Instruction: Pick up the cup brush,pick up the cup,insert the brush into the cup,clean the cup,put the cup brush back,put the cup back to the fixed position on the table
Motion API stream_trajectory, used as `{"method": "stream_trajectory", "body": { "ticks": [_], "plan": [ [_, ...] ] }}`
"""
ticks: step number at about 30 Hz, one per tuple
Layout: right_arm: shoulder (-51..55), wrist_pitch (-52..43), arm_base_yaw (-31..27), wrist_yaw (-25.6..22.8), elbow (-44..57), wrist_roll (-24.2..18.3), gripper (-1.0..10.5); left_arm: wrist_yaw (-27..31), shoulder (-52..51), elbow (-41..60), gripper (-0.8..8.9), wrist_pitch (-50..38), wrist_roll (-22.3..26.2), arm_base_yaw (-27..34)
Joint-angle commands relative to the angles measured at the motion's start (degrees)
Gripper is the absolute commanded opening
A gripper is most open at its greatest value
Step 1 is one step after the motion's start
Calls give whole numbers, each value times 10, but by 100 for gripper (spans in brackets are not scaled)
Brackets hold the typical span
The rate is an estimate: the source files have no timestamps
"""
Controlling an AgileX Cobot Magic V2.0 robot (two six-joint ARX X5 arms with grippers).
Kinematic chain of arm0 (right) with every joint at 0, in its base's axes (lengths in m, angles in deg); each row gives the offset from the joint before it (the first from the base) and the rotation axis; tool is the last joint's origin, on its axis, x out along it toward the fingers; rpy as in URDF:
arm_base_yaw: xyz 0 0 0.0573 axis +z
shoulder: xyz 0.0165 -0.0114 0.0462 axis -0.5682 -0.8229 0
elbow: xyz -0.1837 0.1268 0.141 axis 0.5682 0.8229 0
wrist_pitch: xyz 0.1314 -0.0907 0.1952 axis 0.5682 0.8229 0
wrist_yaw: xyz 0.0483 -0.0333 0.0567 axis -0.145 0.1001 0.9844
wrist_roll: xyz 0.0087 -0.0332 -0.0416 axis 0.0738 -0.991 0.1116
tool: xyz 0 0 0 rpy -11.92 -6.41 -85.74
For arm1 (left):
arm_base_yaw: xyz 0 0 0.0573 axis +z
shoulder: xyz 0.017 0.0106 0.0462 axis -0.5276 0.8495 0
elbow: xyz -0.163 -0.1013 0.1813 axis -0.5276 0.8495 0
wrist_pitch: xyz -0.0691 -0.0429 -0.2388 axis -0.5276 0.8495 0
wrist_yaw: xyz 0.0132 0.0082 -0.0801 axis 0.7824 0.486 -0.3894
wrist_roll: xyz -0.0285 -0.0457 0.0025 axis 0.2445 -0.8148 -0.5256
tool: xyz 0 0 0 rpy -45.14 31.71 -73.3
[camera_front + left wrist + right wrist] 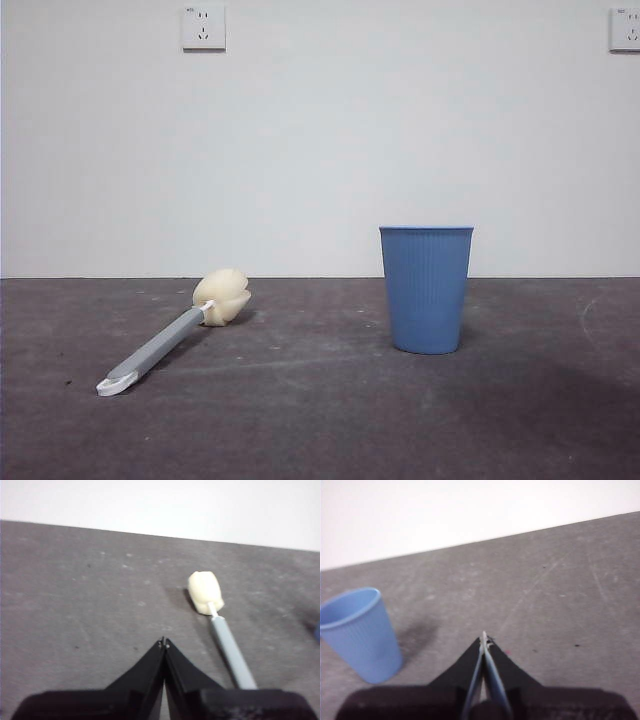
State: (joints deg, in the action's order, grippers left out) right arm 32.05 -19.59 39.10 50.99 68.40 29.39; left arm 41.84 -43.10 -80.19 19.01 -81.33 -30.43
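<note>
We found the cup brush (172, 337) lying flat on the counter (320, 420), toward the left side in the front view. Its cream-yellow sponge head pointed away toward the wall, and the grey handle ran back toward us, ending in a white tip. Nothing was touching it.

The cup (426, 288) stood upright on the counter to the right of the brush, well apart from it, open end up. It was blue and finely ribbed, narrowing toward its base. We saw nothing inside it from the right wrist view, though only part of the interior showed.

The left tool (164, 642) hung above the counter with its two black jaws pressed together, tips meeting, gripping nothing. In its wrist view the brush lay just beside it, sponge head farther off, handle running back past the jaws.

The right tool (484, 639) was likewise pressed together and held nothing. It hung over bare counter, with the cup near it to one side, not touching.

Neither arm showed in the front view. Two white wall sockets (203, 27) sat high on the pale wall behind the counter.
</note>
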Motion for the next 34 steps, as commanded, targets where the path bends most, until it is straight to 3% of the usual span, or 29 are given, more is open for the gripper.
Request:
{"method": "stream_trajectory", "body": {
  "ticks": [1, 7, 15, 22, 28, 34],
  "plan": [
    [-2, -8, -1, 30, -10, 59, -9, -9, -1, -11, -6, 4, -45, 1],
    [-37, -8, 0, 64, -68, 67, -11, -18, 0, -87, -6, 61, -48, 1],
    [-160, 45, 0, 158, -196, 57, -11, -38, 43, -227, -6, 176, -47, 1],
    [-285, 211, 1, 235, -362, -21, -11, -95, 144, -360, -6, 270, -21, 1],
    [-365, 382, 1, 238, -497, -102, -11, -142, 243, -468, -6, 394, 39, 1],
    [-414, 518, 1, 238, -569, -157, -11, -142, 313, -536, -6, 525, 103, 0]
  ]
}}
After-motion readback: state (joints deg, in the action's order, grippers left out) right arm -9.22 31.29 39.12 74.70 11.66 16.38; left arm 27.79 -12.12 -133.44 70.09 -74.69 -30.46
